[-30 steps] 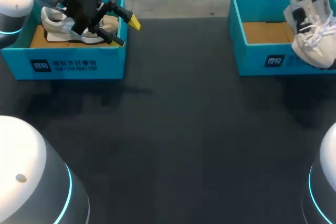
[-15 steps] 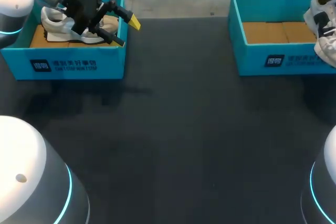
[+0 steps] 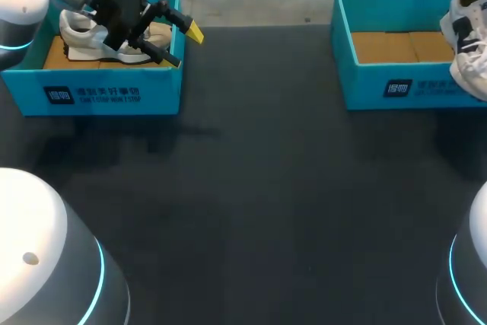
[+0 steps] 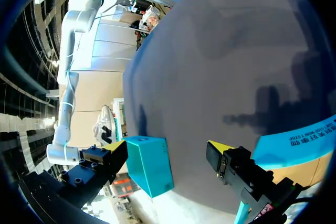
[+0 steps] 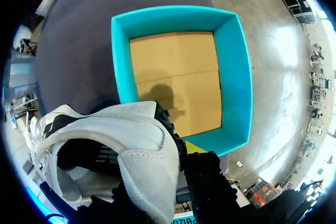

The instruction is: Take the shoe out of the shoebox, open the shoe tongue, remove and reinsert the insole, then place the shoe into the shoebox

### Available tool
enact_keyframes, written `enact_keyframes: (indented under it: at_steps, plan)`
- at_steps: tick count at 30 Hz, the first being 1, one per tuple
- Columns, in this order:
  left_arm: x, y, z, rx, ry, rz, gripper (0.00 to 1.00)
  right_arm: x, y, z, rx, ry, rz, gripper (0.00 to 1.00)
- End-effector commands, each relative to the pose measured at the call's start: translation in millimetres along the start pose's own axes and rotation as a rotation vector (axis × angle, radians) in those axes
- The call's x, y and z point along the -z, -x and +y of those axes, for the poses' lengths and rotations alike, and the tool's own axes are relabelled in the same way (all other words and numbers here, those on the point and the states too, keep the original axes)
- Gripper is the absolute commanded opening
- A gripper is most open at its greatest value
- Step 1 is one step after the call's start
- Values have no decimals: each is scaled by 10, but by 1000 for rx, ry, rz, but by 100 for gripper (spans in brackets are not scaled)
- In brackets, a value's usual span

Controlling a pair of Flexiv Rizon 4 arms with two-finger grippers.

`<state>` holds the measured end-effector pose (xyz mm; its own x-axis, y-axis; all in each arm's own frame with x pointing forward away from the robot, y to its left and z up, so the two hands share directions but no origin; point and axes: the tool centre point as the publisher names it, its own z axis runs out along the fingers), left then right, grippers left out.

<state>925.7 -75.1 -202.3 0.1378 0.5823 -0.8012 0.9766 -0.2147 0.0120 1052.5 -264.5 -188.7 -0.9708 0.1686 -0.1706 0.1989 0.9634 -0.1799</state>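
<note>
Far-left corner of bench (image 3: 251, 188): left shoebox (image 3: 114, 97), teal, open top, brown cardboard floor. Second shoe (image 3: 76, 32), white, lay inside it, sole down.
Left end effector (image 3: 186, 46) hung over the inner end of that box, above the second shoe, not touching it as far as the head view showed. Fingers spread wide, nothing between them. In the left wrist view both yellow fingertips (image 4: 219, 147) stood well apart, with bare bench surface ahead.

Far-right corner of bench: right shoebox (image 3: 365, 85), teal, same make. Its cardboard floor lay bare.
Shoe (image 3: 466, 43), white with dark side panels and white laces, was out of the box. It hung in the air over the box's outer right end, partly cut off by the edge of the head view, toe down, laces loose.

Right wrist view: right end effector (image 5: 181, 142) pinched the shoe at the heel collar. One yellow tip showed outside the collar; the other finger was hidden by the shoe's padded rim. The shoe's opening faced the camera, dark inside; insole could not be made out. The right shoebox sat directly below and ahead of the fingers.

The two boxes stood well apart, with dark bench between them.
</note>
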Motion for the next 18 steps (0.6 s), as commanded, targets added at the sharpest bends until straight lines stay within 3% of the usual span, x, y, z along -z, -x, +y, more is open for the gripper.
enact_keyframes:
  at_steps: [1,3,13,18]
  plan:
    - [1,2,-7,-1,1,2,100,11,18,-4,1,0,4,0]
    - [1,2,-7,-1,1,2,100,11,18,-4,1,0,4,0]
    - [1,2,-7,-1,1,2,100,-181,155,-382,-9,-33,37,0]
    - [1,2,-7,-1,1,2,100,-194,174,-458,-63,-39,39,0]
